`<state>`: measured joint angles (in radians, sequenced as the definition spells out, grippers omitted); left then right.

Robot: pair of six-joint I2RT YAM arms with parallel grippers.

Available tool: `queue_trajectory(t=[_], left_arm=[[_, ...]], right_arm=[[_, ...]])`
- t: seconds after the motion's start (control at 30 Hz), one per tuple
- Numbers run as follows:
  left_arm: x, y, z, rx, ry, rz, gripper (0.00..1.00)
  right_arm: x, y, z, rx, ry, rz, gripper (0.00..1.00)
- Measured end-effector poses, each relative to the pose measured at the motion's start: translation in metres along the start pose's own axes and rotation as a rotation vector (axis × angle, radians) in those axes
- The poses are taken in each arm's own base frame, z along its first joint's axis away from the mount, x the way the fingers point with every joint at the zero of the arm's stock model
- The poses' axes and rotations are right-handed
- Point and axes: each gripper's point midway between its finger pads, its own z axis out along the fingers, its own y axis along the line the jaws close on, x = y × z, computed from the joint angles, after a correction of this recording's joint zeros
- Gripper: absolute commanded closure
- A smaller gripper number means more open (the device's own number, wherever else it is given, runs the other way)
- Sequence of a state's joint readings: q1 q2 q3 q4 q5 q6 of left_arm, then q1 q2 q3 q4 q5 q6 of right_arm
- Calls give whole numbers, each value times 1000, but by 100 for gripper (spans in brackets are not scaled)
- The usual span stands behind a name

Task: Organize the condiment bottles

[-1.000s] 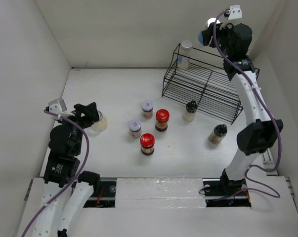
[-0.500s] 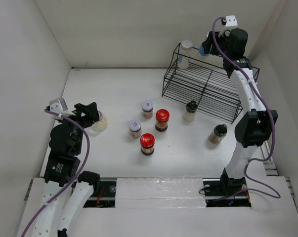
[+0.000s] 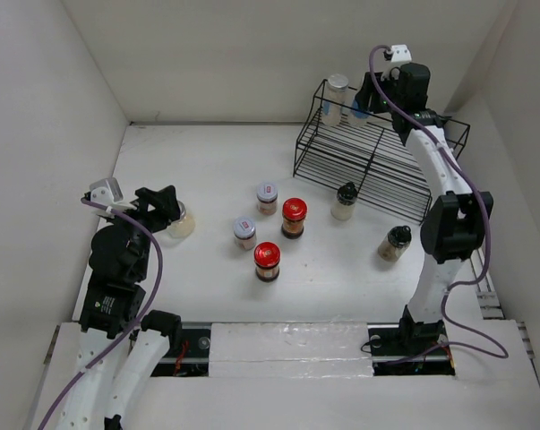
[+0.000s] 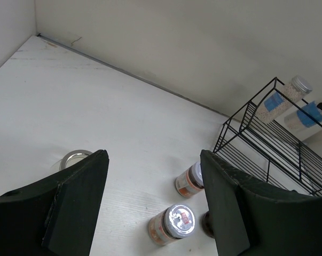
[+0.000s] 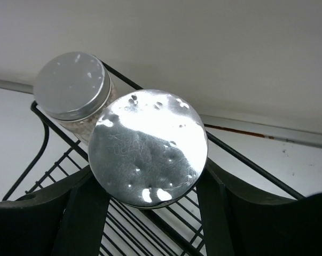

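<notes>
Our right gripper (image 5: 148, 176) grips a silver-lidded jar (image 5: 147, 141) over the rack (image 3: 368, 166) beside another jar (image 5: 70, 85); next we should lower and release.

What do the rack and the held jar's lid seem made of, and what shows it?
Rack: likely metal wire with a black coating; thin, straight dark rods form an open grid.
Lid: probably metal, silvery and glossy; it throws bright glare and shows fine scratches, though silvered plastic is possible.
</notes>
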<state>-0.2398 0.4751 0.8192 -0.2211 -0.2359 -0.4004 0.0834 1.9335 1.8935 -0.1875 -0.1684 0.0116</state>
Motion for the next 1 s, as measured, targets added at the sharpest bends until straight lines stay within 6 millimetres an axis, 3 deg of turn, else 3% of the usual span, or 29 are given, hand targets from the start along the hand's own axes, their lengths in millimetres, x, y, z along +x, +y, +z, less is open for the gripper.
queue_trajectory(t=[0.17, 0.33, 0.43, 0.53, 0.6, 0.63, 0.67, 0.7, 0.77, 0.8, 0.83, 0.87, 0.9, 0.93, 1.0], left_arm=[[0, 0, 0, 0, 0, 0, 35], [0, 0, 0, 1, 0, 0, 35], [0, 0, 0, 3, 1, 0, 35], [0, -1, 0, 5, 2, 0, 35], [1, -1, 0, 8, 3, 0, 35], [1, -2, 0, 10, 5, 0, 35], [1, -2, 0, 13, 6, 0, 35], [1, -3, 0, 16, 8, 0, 35], [2, -4, -1, 21, 10, 0, 35], [2, -4, -1, 23, 11, 0, 35], [2, -4, -1, 25, 11, 0, 35], [2, -5, -1, 27, 12, 0, 35], [2, -5, -1, 28, 13, 0, 35], [2, -5, -1, 31, 14, 0, 33], [2, -6, -1, 32, 14, 0, 33]], right_arm=[[34, -1, 29, -10, 82, 20, 25], [30, 1, 34, -16, 71, 19, 6], [25, 3, 29, -17, 68, 16, 0], [2, 9, 11, -4, 30, 7, 0], [-19, 16, -18, 2, -17, -2, 21], [-29, 22, -37, 0, -42, -5, 38], [-40, 32, -57, -9, -77, -9, 68], [-51, 43, -78, -24, -127, -14, 73], [-56, 76, -120, -76, -190, -4, 74], [-52, 99, -138, -119, -228, -1, 54], [-41, 125, -154, -170, -245, 10, 40], [-20, 150, -166, -225, -229, 19, 28], [7, 179, -178, -290, -196, 19, 9], [28, 198, -186, -334, -164, 24, 2], [85, 228, -193, -396, -46, -7, 0]])
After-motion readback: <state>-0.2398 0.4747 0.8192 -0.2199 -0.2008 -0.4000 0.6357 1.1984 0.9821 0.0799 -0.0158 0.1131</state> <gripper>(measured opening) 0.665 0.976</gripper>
